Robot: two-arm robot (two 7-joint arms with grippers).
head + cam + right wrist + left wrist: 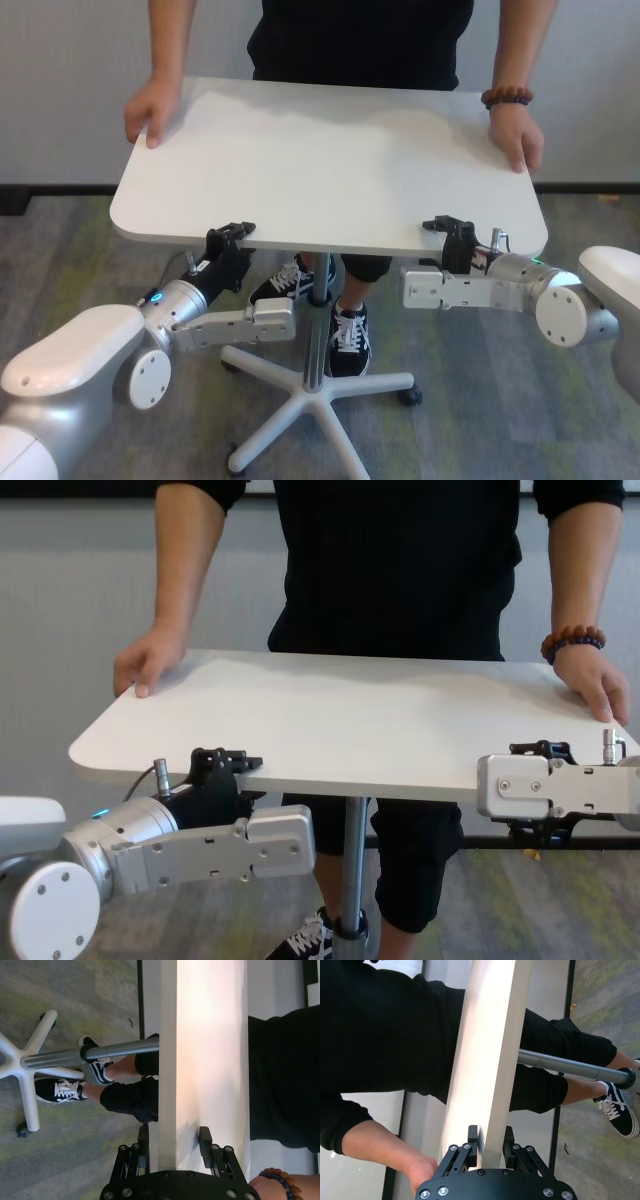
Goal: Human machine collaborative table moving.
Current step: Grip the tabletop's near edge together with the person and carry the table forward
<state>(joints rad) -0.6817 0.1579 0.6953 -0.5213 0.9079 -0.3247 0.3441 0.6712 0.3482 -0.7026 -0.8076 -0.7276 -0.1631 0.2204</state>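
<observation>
Pincers left (231,232) and right (447,224) clamp the table (330,170) edge; human (360,40) holds opposite side.

The human's (360,40) head is cut off by every view's edge.

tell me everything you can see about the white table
The wide white rectangular table has rounded corners and a thin, smooth, bare top, tilted slightly. It sits on a slim grey metal pole rising from a white five-spoke castor base on grey carpet. The left pincer and right pincer are clamped on its near edge; the person's bare hands, one at each far corner, grip the opposite side.
</observation>
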